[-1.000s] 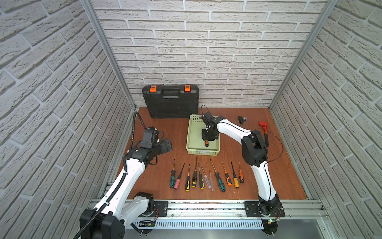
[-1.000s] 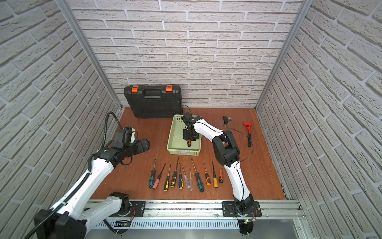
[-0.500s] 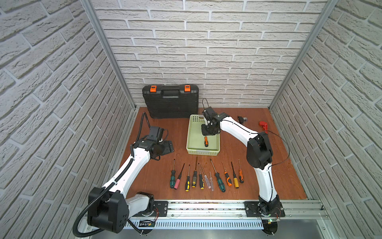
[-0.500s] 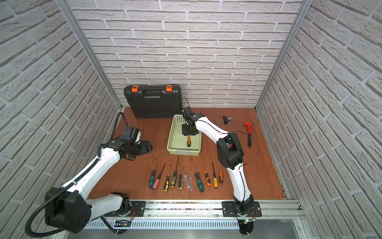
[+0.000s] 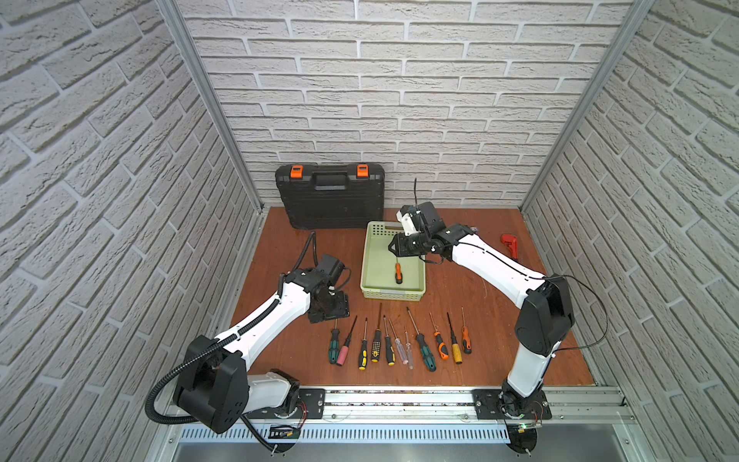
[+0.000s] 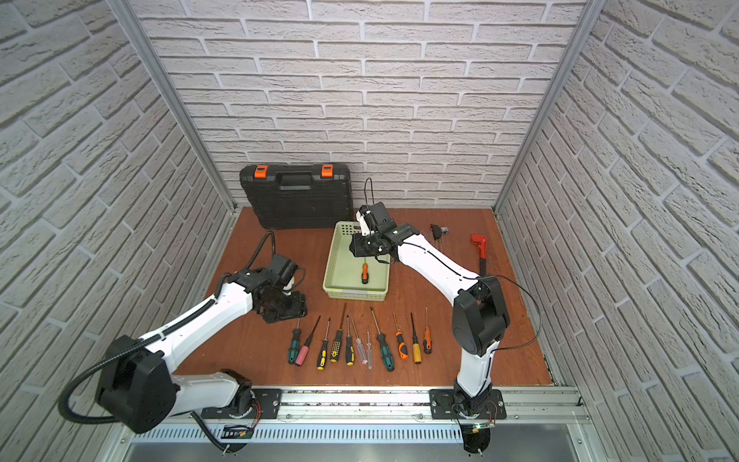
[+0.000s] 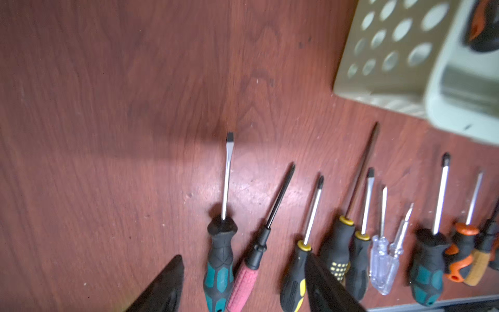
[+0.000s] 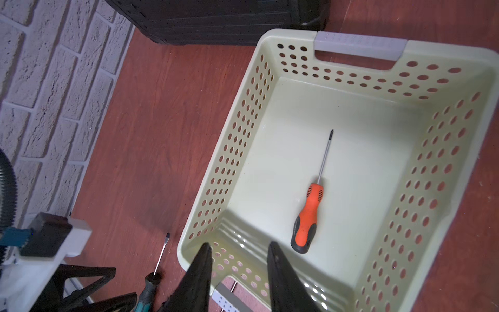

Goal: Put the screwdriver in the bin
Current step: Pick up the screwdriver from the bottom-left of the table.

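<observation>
1. Orange grip with black butt and collar, thin bright steel shaft, small cross tip: the screwdriver (image 8: pixel 310 210).
2. Lying flat on the floor of the pale green perforated bin (image 8: pixel 235 151), clear of every wall, tip toward one handle slot.
3. Above the bin: right pincer (image 8: pixel 238 247), narrowly parted, gripping nothing.
4. Just off one corner of the bin, over the row of screwdrivers (image 5: pixel 400 346) on the worktop (image 5: pixel 492 332): left pincer (image 7: pixel 243 259), parted wide above green and pink handles, clamped on nothing.
</observation>
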Controlling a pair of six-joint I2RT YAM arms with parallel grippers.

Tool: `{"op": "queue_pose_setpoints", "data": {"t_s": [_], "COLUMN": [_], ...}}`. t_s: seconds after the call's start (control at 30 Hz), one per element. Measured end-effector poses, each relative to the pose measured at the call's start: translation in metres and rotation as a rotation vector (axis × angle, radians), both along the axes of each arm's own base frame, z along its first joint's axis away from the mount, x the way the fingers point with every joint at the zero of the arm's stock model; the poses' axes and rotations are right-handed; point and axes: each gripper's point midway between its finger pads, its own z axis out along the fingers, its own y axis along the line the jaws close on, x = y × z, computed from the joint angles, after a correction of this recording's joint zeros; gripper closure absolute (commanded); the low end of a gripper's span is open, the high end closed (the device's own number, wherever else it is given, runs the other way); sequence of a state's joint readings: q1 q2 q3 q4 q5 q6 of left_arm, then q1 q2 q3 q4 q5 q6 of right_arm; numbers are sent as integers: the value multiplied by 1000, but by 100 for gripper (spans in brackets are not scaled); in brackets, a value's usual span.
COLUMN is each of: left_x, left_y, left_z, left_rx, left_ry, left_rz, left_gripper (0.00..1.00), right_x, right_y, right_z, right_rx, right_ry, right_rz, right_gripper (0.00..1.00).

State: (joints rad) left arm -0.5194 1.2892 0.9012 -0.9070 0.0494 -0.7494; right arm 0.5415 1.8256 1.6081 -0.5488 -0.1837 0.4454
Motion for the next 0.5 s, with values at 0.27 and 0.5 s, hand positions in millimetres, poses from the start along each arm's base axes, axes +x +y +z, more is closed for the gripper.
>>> {"op": "queue_pose_setpoints", "data": {"t_s": [0.27,0.5], "left_x": [-35,-49], "left_y": [10,18], "left_z": [-27,-49], "left_rx": [93,128], "left_ry": [89,131], "left_rz": [7,39], "left_gripper": [34,39], "right_x": [0,-3], "right_y": [9,12], "right_z": [6,1], "right_rx": [47,70], "right_ry": [-13,4], "right_rz": [32,41], "right_gripper": [67,69]}}
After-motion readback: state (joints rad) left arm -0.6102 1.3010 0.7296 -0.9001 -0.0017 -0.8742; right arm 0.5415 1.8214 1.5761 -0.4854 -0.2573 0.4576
